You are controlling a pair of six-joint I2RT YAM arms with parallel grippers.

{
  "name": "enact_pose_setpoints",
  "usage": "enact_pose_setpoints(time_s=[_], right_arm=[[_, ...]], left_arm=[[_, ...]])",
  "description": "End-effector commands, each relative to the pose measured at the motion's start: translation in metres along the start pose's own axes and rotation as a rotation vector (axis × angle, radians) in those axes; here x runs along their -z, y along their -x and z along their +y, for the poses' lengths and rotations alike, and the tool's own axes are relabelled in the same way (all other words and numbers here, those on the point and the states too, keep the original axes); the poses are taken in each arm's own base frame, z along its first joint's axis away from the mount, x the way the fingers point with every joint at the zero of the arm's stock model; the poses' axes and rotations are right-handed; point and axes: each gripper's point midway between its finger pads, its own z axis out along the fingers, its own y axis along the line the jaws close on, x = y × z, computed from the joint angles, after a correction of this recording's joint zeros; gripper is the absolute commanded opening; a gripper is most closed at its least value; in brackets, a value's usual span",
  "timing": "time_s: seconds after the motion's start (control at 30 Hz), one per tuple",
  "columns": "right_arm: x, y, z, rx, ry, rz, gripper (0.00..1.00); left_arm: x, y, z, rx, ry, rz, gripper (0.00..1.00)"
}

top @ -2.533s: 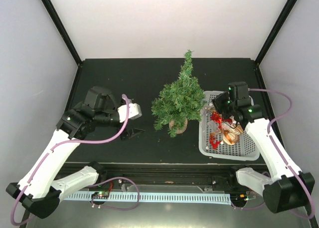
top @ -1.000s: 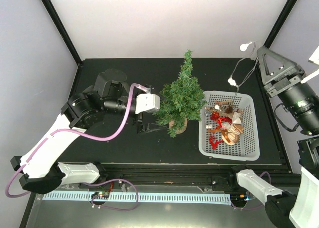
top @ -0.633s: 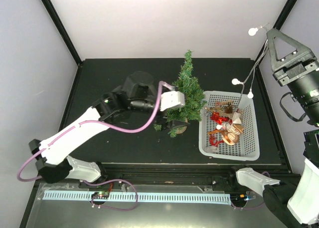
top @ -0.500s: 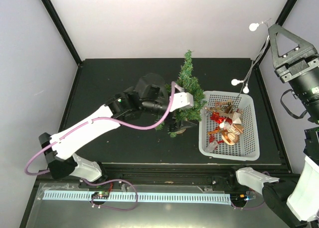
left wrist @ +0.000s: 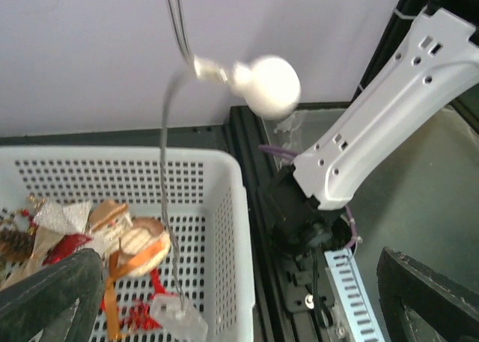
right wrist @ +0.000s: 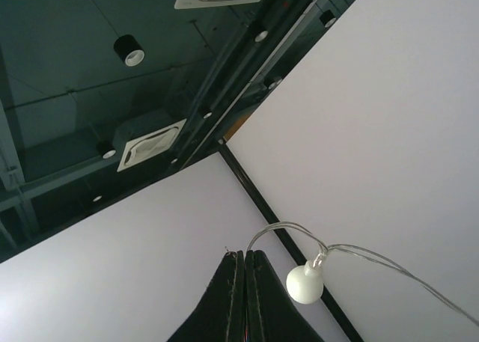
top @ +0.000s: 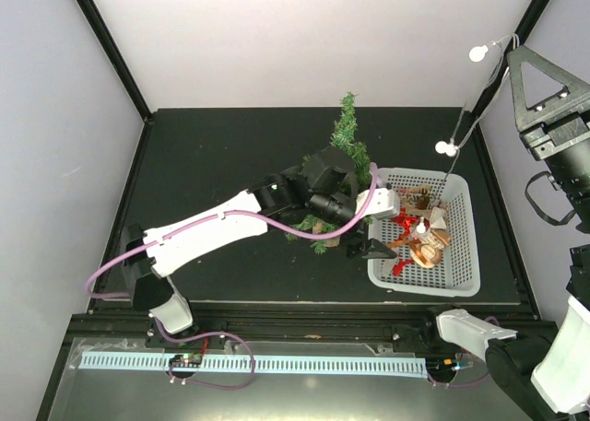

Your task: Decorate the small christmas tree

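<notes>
The small christmas tree (top: pixel 346 135) stands mid-table, its lower half hidden behind my left arm. My left gripper (top: pixel 367 247) is open and empty, well above the left rim of the white basket (top: pixel 466 283). In the left wrist view its fingers (left wrist: pixel 52 297) frame the basket's corner (left wrist: pixel 233 207). My right gripper (top: pixel 513 54) is raised high at the far right, shut on the wire of a light string (top: pixel 461 126) with white bulbs (top: pixel 477 53). The wire hangs down into the basket and ends at a clear box (left wrist: pixel 178 316). The right wrist view shows shut fingers (right wrist: pixel 258 297) and one bulb (right wrist: pixel 305 282).
Red and tan ornaments (top: pixel 419 241) lie in the basket, also in the left wrist view (left wrist: pixel 127 245). A hanging bulb (left wrist: pixel 266 84) swings just ahead of the left wrist camera. The right arm's base (left wrist: pixel 359 155) stands beside the basket. Enclosure walls and black posts surround the table.
My left arm has swept right, across the front of the tree, to the basket's left rim. My right gripper has lifted the light string partly out of the basket and much higher.
</notes>
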Motion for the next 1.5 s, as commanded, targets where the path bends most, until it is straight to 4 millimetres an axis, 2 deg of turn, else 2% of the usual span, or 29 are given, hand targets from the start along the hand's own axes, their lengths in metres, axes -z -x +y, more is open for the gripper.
enact_pose_setpoints(time_s=[0.0,0.13,0.33,0.5,0.57,0.6,0.73,0.8,1.13,1.37,1.43,1.47], right_arm=[[0.002,0.006,0.009,-0.016,0.032,-0.023,0.01],[0.004,0.008,0.013,-0.026,0.048,-0.028,0.01],[0.005,0.007,0.014,-0.036,0.051,-0.026,0.01],[0.004,0.003,0.012,-0.057,0.058,-0.018,0.01],[0.005,0.002,0.011,-0.064,0.059,-0.017,0.01],[0.005,0.002,0.011,-0.065,0.057,-0.017,0.01],[0.009,0.004,0.012,-0.048,0.047,-0.023,0.01],[0.012,0.006,0.014,-0.035,0.042,-0.029,0.01],[0.015,0.009,0.019,-0.027,0.056,-0.042,0.01],[0.015,0.014,0.027,-0.040,0.080,-0.053,0.01],[0.014,0.014,0.027,-0.047,0.084,-0.052,0.01],[0.014,0.014,0.028,-0.049,0.087,-0.054,0.01]], left_arm=[[-0.009,0.032,-0.014,-0.033,-0.067,-0.057,0.99],[-0.022,0.038,-0.005,-0.036,-0.047,-0.072,0.99],[-0.033,0.049,-0.008,-0.033,-0.092,-0.112,0.99],[-0.057,0.047,-0.009,0.003,-0.128,-0.108,0.88],[-0.067,0.047,-0.009,0.025,-0.151,-0.101,0.79],[-0.071,0.047,-0.010,0.034,-0.167,-0.097,0.72],[-0.072,0.047,-0.013,0.032,-0.182,-0.092,0.28],[-0.069,0.044,-0.014,0.017,-0.170,-0.080,0.16],[-0.048,0.023,-0.022,-0.012,-0.129,-0.057,0.13],[-0.051,0.016,-0.032,0.008,-0.185,-0.063,0.15],[-0.054,0.017,-0.032,0.015,-0.191,-0.064,0.20],[-0.056,0.018,-0.030,0.019,-0.184,-0.066,0.28]])
